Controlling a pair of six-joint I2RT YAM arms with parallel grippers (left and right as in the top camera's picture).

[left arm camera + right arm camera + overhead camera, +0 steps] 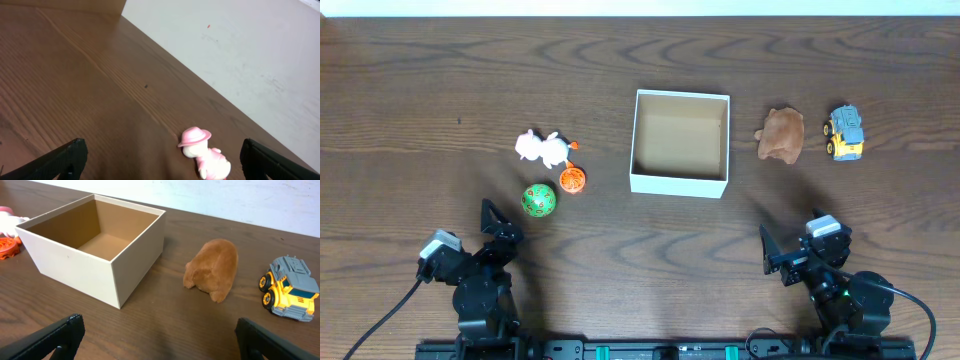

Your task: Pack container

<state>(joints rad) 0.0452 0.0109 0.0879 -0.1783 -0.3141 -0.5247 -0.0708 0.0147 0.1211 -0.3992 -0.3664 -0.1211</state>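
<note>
The container [680,183] is a square white box with a tan inside, open and empty, at the table's middle; it also shows in the right wrist view [80,265]. Left of it lie a pink-white doll [542,148], an orange ball [572,180] and a green ball [538,200]. Right of it lie a brown plush [781,134] and a yellow-grey toy truck [844,132]. My left gripper [500,228] is open and empty near the front edge; the doll [202,154] lies ahead of its fingers. My right gripper [790,252] is open and empty, in front of the plush [214,267] and truck [290,287].
The dark wooden table [440,100] reaches a white strip along its far edge [640,8]. The white wall [240,55] shows beyond the table edge in the left wrist view.
</note>
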